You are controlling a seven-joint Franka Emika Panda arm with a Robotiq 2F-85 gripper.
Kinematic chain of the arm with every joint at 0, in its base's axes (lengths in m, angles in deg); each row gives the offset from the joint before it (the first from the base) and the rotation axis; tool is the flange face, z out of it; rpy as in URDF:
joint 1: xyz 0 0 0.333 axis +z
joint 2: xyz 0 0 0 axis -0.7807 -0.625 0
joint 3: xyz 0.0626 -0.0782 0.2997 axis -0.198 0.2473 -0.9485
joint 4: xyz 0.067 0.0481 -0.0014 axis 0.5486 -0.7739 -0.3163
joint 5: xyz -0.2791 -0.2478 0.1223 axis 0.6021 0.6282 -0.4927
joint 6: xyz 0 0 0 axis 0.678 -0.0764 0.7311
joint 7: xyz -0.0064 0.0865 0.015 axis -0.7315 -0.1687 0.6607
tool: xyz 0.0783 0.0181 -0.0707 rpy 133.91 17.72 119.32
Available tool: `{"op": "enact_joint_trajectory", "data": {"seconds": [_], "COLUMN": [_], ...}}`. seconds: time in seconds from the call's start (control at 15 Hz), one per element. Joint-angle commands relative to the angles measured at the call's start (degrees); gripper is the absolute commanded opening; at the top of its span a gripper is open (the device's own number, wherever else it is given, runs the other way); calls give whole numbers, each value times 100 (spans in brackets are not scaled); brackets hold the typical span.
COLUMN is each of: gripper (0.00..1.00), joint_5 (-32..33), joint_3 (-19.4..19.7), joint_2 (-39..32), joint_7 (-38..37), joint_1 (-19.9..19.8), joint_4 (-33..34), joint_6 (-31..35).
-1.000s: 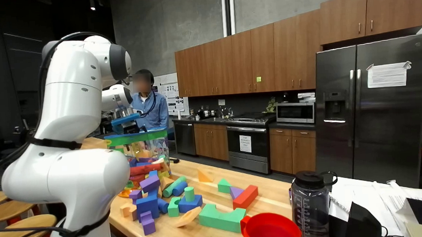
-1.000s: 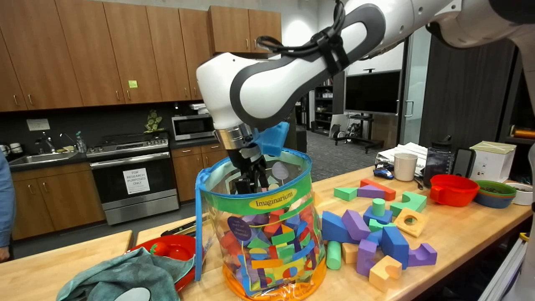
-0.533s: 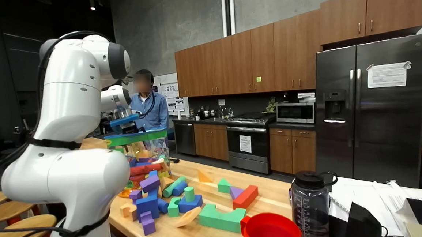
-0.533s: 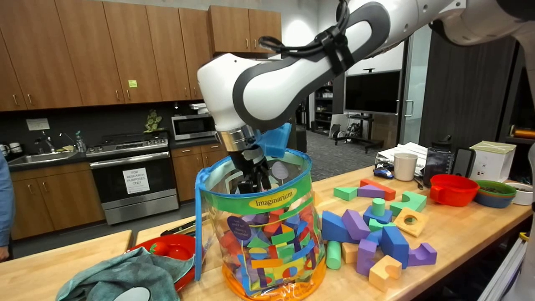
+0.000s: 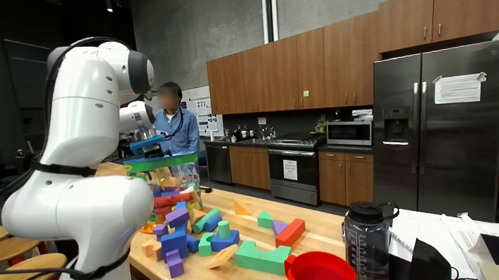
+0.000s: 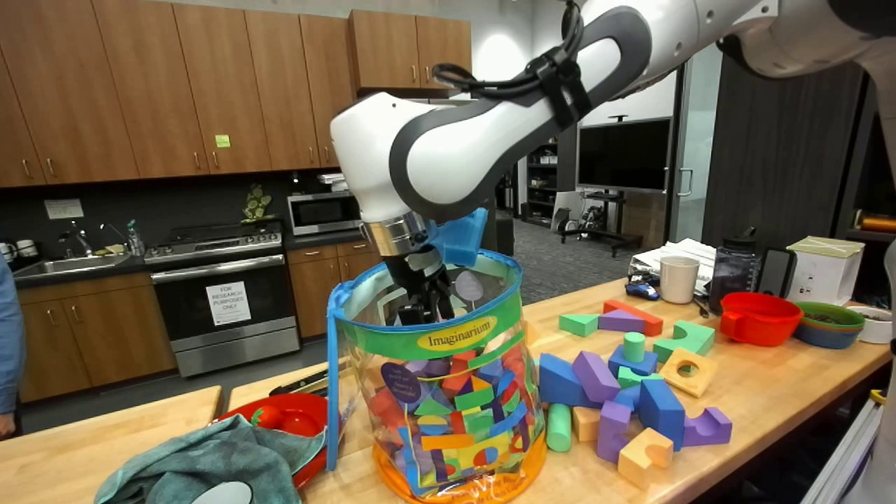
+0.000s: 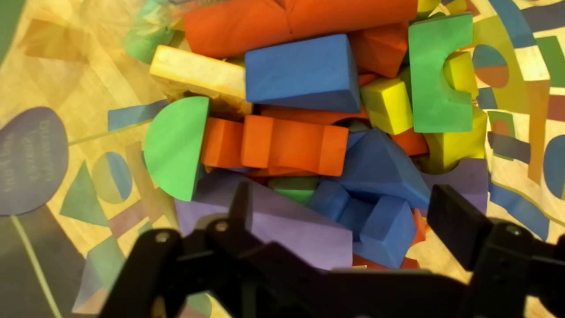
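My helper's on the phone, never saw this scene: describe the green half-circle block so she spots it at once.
On the wooden table stands a blue-rimmed clear bag holding a pile of blocks. In the wrist view, the green half-circle block lies at the pile's left side, beside an orange block. Its broad rounded edge sets it apart from its straight-edged neighbours.

Fingers (image 7: 459, 225) black; bag rim (image 6: 392, 327) blue, band (image 6: 381, 348) green; long block (image 7: 291, 227) purple.
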Motion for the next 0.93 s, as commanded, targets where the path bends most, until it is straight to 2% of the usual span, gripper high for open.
{"op": "enact_joint_trajectory", "data": {"seconds": [0.0,0.67,0.73,0.87], "gripper": [100,100,100,100], "joint_5": [-5,-5,118,-50], "joint_3": [23,23,51,13], "joint_2": [-13,-13,-61,-36], "joint_7": [4,4,-71,61], "joint_1": [25,25,79,10], "joint_4": [30,30,92,36], "joint_6": [-19,-19,-257,-203]}}
